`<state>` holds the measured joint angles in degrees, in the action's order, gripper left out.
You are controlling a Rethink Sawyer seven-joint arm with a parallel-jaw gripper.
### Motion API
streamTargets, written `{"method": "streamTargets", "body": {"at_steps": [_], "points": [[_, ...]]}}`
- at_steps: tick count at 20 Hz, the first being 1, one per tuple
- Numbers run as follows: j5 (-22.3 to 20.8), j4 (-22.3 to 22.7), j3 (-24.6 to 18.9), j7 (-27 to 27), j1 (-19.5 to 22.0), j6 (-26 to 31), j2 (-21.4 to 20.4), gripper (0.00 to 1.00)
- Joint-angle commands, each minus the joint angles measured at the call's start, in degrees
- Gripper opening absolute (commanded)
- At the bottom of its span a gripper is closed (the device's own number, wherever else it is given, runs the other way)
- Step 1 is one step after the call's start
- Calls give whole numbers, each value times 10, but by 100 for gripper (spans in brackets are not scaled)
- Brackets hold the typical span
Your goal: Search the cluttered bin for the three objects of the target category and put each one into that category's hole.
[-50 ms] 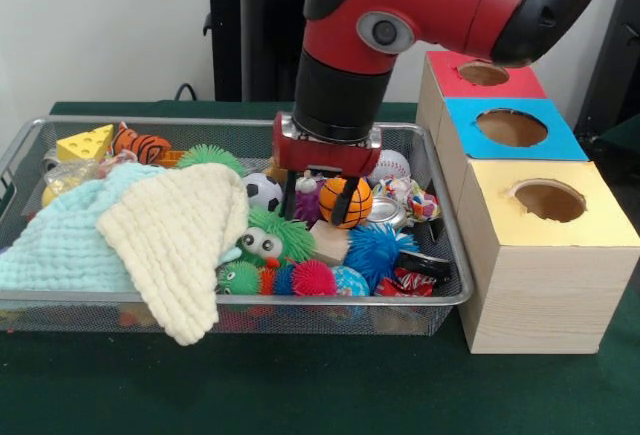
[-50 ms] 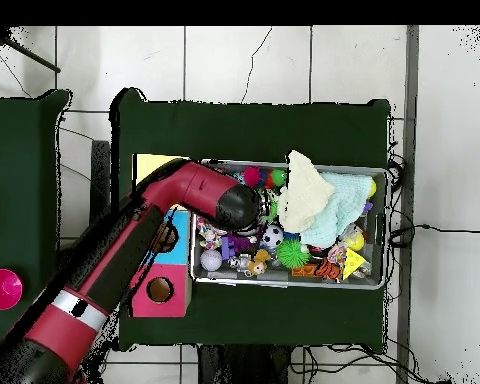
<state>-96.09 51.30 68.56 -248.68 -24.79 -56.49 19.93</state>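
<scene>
Gripper (image 1: 338, 200) sits low over the middle of the wire bin (image 1: 440, 300), and from the front view I read its two dark fingers as open at the orange basketball-patterned ball (image 1: 345, 201), one finger across the ball's face and one at its left. The ball still rests in the clutter, not yet gripped. From overhead the arm's wrist hides the fingers entirely.

So I judge I'm in the reach-and-grasp step for one ball. Other ball-like candidates lie close by: a small soccer ball (image 1: 262, 191) just left of the gripper and a white baseball (image 1: 391, 166) just behind it to the right. Cream cloth (image 1: 180, 230) and pale blue cloth (image 1: 60, 245) cover the bin's left half and may hide more.

Next I need to line the open fingers up around a ball, grasp it and raise it straight up until it clears the bin's rim, then carry it toward the three boxes beside the bin: red-topped box (image 1: 482, 77), blue-topped box (image 1: 512, 129), yellow-topped box (image 1: 548, 203). Which hole belongs to balls, I can't tell from here.
</scene>
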Motion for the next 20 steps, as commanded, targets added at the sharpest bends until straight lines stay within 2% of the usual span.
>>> {"method": "streamTargets", "body": {"at_steps": [1, 6, 13, 20], "points": [[2, 22, -20, -189, -13, -102, -13, 100], [1, 33, -11, -192, -18, -122, -24, 100], [8, 38, -15, -173, -13, -117, -27, 100], [6, 46, -15, -175, -14, -125, -36, 100]]}}
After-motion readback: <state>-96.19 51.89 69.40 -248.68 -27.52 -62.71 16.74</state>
